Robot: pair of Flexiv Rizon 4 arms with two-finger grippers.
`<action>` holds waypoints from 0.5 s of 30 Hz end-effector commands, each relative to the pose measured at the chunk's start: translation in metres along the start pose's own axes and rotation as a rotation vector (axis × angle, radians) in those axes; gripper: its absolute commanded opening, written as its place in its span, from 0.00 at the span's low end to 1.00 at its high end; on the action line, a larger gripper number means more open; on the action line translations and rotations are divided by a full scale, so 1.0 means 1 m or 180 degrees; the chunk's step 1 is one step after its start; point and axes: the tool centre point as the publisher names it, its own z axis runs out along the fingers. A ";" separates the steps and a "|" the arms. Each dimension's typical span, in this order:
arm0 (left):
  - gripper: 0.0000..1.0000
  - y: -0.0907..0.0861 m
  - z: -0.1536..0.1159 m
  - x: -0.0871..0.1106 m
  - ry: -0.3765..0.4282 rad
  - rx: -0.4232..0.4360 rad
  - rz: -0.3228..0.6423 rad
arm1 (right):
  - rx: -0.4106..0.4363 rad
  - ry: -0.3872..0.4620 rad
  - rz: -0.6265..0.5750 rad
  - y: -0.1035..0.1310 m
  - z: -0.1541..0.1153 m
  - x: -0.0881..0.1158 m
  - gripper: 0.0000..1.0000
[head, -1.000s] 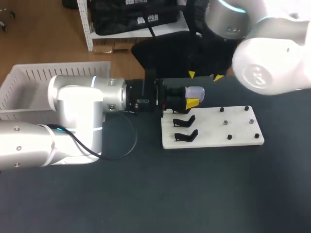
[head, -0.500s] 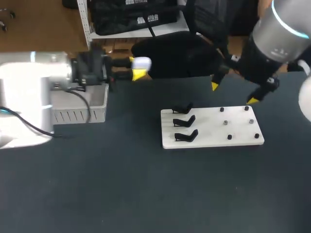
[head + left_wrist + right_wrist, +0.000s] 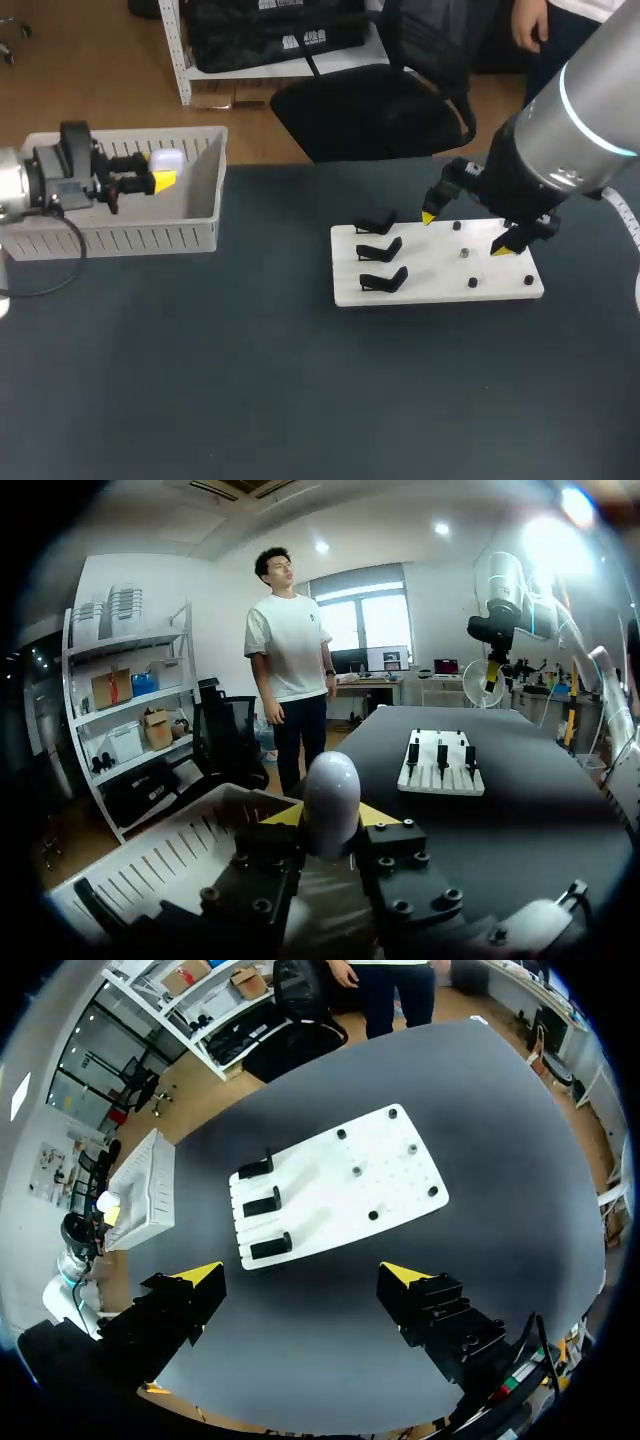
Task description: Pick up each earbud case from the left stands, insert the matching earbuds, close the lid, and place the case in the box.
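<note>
My left gripper (image 3: 160, 177) is shut on a pale lavender earbud case (image 3: 166, 161) and holds it over the white slatted box (image 3: 130, 238) at the table's far left. In the left wrist view the earbud case (image 3: 331, 802) stands closed between the yellow fingertips of that gripper (image 3: 327, 815), above the box (image 3: 175, 865). My right gripper (image 3: 467, 231) hangs open over the white board (image 3: 440, 285), with nothing between its fingers. From the right wrist view, the open gripper (image 3: 300, 1274) looks down on the board (image 3: 330, 1186) and its three black stands (image 3: 262, 1200), all bare.
Small black pegs (image 3: 473, 282) and a metal stud (image 3: 465, 253) dot the right half of the board. The dark tabletop (image 3: 300, 390) spreads wide in front of the board and box. A black chair (image 3: 365, 105) stands behind the table's far edge.
My left arm has swung left with the case, from over the board's stands to above the box. My right gripper has opened wider and come down over the board.
</note>
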 end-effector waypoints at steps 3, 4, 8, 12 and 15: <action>0.15 0.013 0.013 0.034 0.0003 -0.0023 -0.0156 | 0.0047 -0.0146 -0.0002 0.009 0.005 0.006 1.00; 0.20 0.015 0.014 0.039 0.0032 0.0017 -0.0179 | 0.0046 -0.0144 -0.0006 0.010 0.005 0.006 1.00; 1.00 0.022 0.019 0.050 0.0076 0.0024 -0.0259 | 0.0027 -0.0162 -0.0015 0.013 0.008 0.007 1.00; 1.00 0.025 0.020 0.037 0.0041 -0.0051 -0.0157 | -0.0021 -0.0175 0.0012 0.015 0.010 0.008 1.00; 1.00 0.022 0.020 0.023 0.0052 -0.0044 -0.0082 | -0.0301 -0.0170 0.0153 0.017 0.010 0.007 1.00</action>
